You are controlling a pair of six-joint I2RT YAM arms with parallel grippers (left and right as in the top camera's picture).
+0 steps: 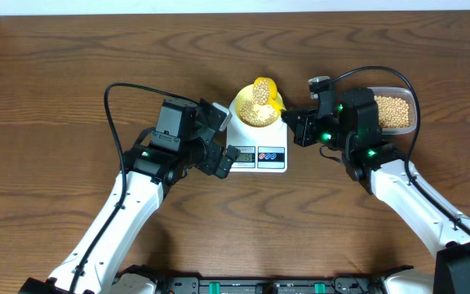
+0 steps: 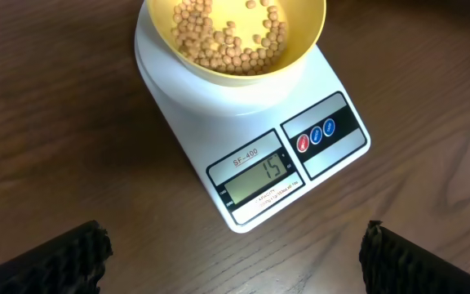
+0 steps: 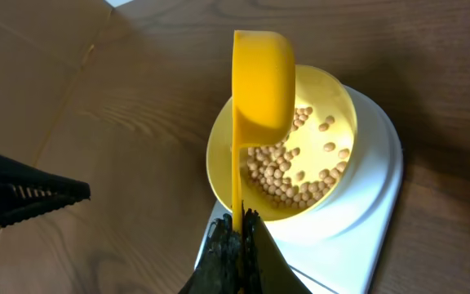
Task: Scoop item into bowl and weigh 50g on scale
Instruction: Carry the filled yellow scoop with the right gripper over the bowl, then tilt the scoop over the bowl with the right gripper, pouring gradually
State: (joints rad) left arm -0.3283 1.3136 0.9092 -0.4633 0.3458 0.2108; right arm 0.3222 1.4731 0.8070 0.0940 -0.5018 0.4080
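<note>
The white digital kitchen scale (image 1: 255, 140) is set on the wooden bench (image 1: 55, 65) between the two arms, and the pale yellow bowl (image 1: 236, 110) is seated on its round platform. A shallow heap of tan soybeans (image 2: 227, 41) is held in the bowl, and 15 is shown on the display (image 2: 259, 173), beside which a red and two blue buttons (image 2: 317, 135) are seen. The bright yellow scoop (image 3: 261, 82) is tipped steeply over the bowl, its handle pinched by the right claw (image 3: 239, 233). The left claw (image 2: 231, 249) is hung over the bench just to the left of the scale, its fingers (image 2: 47, 261) spread wide and clear of the scale. A clear plastic tub (image 1: 394, 110) with more soybeans is placed beyond the right arm
</note>
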